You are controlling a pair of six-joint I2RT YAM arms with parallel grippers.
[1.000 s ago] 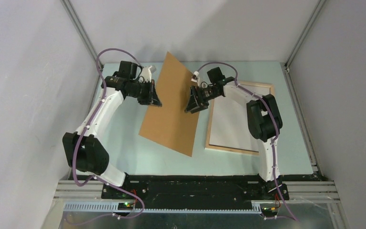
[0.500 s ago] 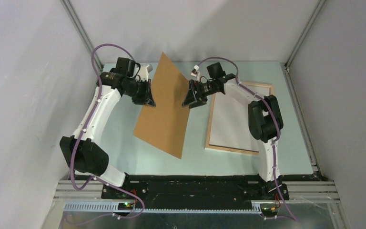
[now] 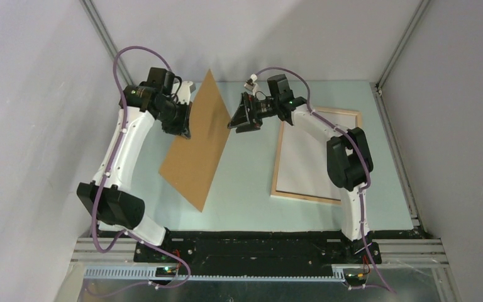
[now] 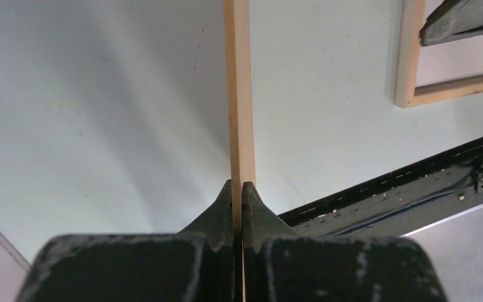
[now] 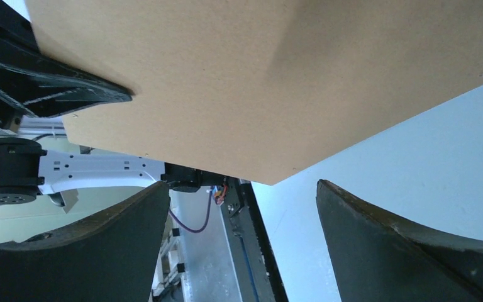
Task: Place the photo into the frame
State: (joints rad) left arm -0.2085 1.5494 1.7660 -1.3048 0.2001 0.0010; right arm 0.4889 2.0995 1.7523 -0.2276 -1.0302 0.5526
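Note:
The frame [image 3: 275, 165], pale wood rails, lies flat on the right of the table with a white sheet [image 3: 308, 157] inside it; its corner shows in the left wrist view [image 4: 409, 56]. No dark picture of the photo shows in any view. My left gripper [image 3: 184, 126] is shut on the edge of a brown backing board [image 3: 198, 148] and holds it tilted steeply off the table; in the left wrist view [image 4: 238, 189] the board [image 4: 239, 94] shows edge-on. My right gripper [image 3: 234, 119] is open beside the board's right edge; in the right wrist view [image 5: 242, 185] the board [image 5: 258, 75] fills the top.
The pale green table [image 3: 245, 189] lies between board and frame. Grey walls stand close on the left, right and back, with metal posts [image 3: 107, 38] at the back corners. The black base rail [image 3: 258, 245] runs along the near edge.
Both arms have moved left, the right one also toward the back. The board has gone left with them and now stands steeper, further from the frame.

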